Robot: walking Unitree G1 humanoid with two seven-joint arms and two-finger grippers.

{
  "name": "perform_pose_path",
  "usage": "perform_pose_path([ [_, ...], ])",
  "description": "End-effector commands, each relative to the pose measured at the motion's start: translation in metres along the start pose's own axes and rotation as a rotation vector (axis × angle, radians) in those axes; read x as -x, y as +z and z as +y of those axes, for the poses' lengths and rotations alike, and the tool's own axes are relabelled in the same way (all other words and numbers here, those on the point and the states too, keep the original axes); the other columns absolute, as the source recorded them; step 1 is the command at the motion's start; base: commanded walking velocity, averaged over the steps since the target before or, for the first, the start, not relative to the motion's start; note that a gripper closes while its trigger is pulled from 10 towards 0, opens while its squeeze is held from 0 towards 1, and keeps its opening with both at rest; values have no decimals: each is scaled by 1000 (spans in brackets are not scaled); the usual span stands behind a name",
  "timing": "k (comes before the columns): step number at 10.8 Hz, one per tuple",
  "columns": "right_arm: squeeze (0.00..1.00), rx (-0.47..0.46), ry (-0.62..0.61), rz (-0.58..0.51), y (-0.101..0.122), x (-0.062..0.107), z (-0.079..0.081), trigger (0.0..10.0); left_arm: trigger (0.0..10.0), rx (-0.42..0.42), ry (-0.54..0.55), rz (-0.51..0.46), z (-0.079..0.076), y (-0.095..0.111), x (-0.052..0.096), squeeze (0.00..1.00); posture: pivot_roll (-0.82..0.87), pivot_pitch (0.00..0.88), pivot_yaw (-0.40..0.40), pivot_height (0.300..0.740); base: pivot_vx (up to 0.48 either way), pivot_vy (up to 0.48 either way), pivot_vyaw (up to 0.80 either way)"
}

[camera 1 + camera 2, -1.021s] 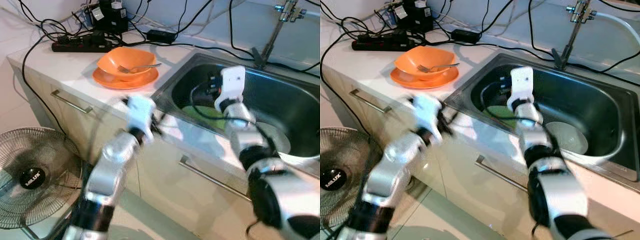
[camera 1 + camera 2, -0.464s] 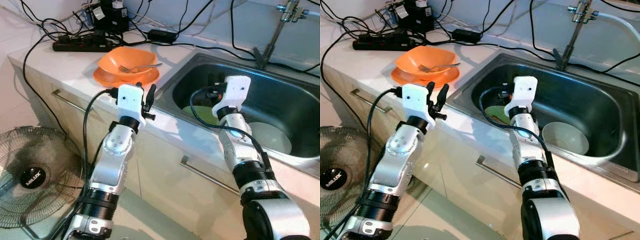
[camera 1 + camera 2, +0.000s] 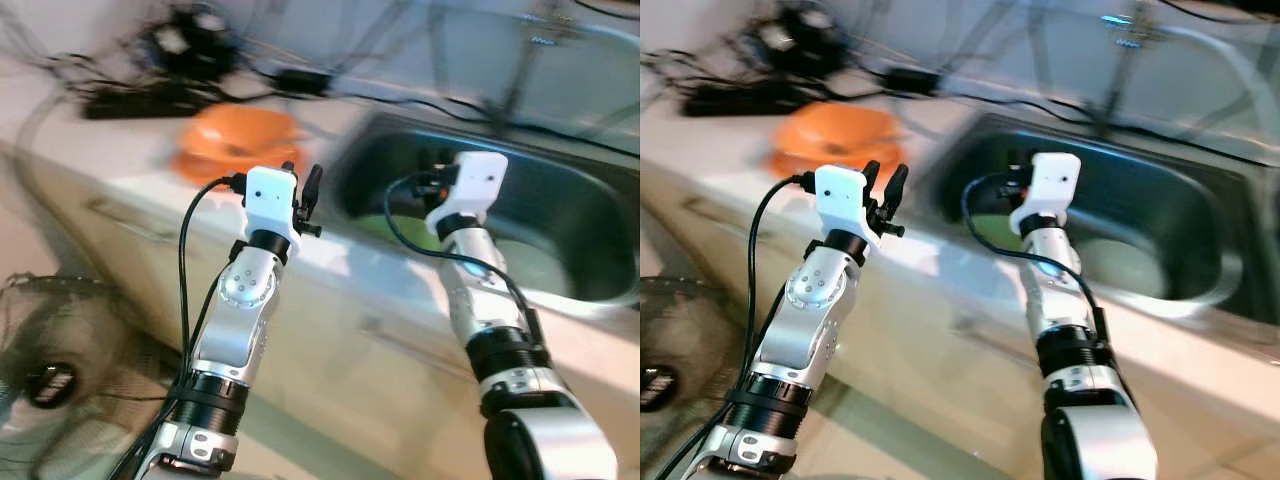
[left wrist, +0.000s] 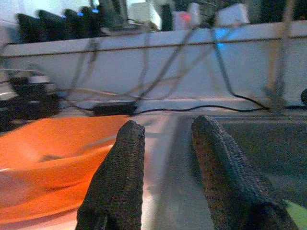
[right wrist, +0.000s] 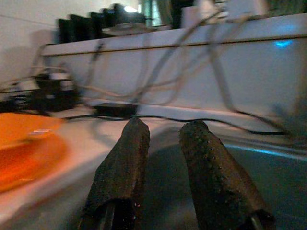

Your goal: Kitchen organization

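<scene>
Here your head views are blurred, so read fine detail with care. Your left claw (image 3: 305, 195) sits at centre left of the frame, raised above the front edge of the pale surface (image 3: 130, 165), its two long black fingers (image 4: 117, 182) standing narrowly apart with nothing between them. Up and to its left, the orange bowl (image 3: 238, 132) rests on an orange round plate (image 3: 215, 165), close to the claw but not touching it; a fork in the bowl is too smeared to make out. Your right claw (image 5: 160, 158) is held over the stainless steel sink basin (image 3: 590, 215) at centre right, fingers narrowly parted and empty. Inside the basin, a green flat item (image 3: 400, 228) lies just below that arm's white wrist block (image 3: 478, 180), and a pale round dish (image 3: 535, 268) sits further right. Black cables (image 4: 158, 108) trail along the back of the surface in the upper part of the frame.
</scene>
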State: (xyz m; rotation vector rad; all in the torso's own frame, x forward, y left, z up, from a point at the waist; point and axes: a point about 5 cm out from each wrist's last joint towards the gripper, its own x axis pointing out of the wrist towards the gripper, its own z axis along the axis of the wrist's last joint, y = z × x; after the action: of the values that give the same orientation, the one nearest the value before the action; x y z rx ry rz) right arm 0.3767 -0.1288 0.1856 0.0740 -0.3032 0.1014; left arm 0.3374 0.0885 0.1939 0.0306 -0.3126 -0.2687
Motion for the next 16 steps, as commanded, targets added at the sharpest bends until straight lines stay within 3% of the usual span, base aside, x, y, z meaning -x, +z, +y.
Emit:
perform_pose_path([
  [1, 0, -19, 7, 4, 1, 0, 4, 10000, 10000, -10, 13, -1, 4, 0, -1, 0, 178, 24, -11, 740, 0, 480, 0],
  [3, 0, -14, 10, 10, 1, 0, 4, 10000, 10000, -10, 5, -1, 3, -1, 0, 0, 177, 22, -9, 740, 0, 433, -784],
  [6, 0, -12, -3, 14, 1, 2, 4, 10000, 10000, -8, -3, -9, 1, -1, 0, 0, 175, 31, -8, 740, 0, 0, 0],
  [9, 0, -29, 11, 41, -2, 2, 6, 10000, 10000, -6, 41, -14, 9, 2, -2, 0, 175, 37, -6, 740, 0, 0, -263],
  [16, 0, -18, 36, 39, -3, 3, 12, 10000, 10000, -16, 24, -25, 6, 3, -2, 0, 181, 38, -9, 740, 304, 0, -72],
])
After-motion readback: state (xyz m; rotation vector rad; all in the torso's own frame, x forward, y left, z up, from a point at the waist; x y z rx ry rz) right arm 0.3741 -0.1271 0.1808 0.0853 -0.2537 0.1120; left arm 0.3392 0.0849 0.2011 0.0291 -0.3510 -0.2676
